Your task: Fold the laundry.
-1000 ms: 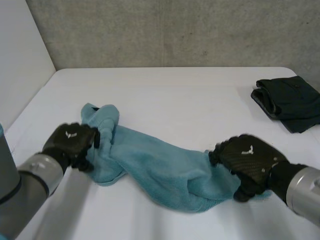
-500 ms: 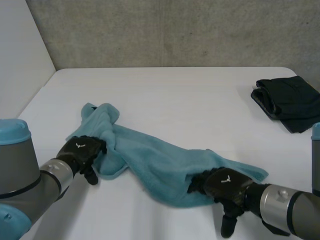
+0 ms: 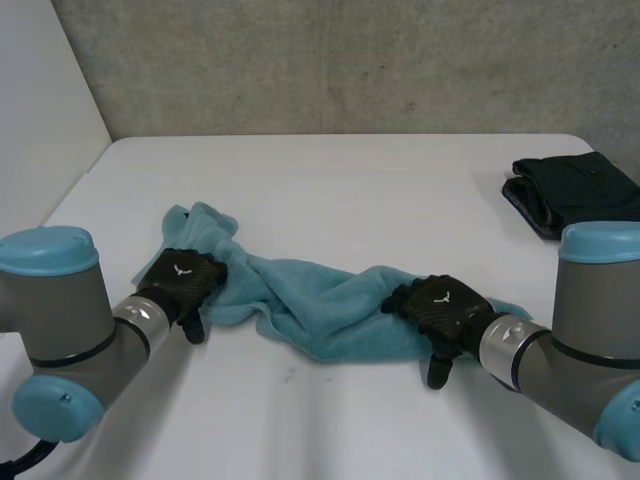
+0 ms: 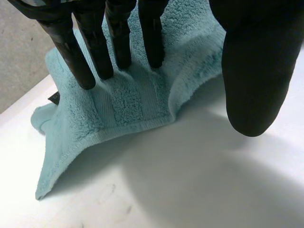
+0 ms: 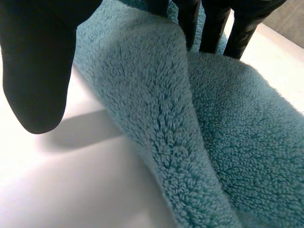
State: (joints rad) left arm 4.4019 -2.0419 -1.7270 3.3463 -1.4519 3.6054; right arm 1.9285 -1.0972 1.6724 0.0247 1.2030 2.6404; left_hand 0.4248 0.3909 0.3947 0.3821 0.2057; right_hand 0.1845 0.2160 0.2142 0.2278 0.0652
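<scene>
A light-blue terry towel (image 3: 320, 305) lies crumpled in a long band across the near middle of the white table (image 3: 350, 180). My left hand (image 3: 180, 278) rests on the towel's left end. Its straight fingers (image 4: 114, 42) press down on the towel (image 4: 128, 104) near a hemmed edge, and the thumb (image 4: 251, 71) hangs free above bare table. My right hand (image 3: 440, 305) lies on the towel's right end. Its fingers (image 5: 209, 23) reach straight over a raised fold of the towel (image 5: 213, 137), with the thumb (image 5: 35, 61) off the cloth beside it. Both hands are open.
A dark folded garment (image 3: 575, 195) sits at the table's far right edge. A grey wall runs behind the table, and a white wall stands at the left.
Both hands have gone from curled to straight fingers. The right hand slid left along the towel, and the towel now lies shorter and more bunched between the hands.
</scene>
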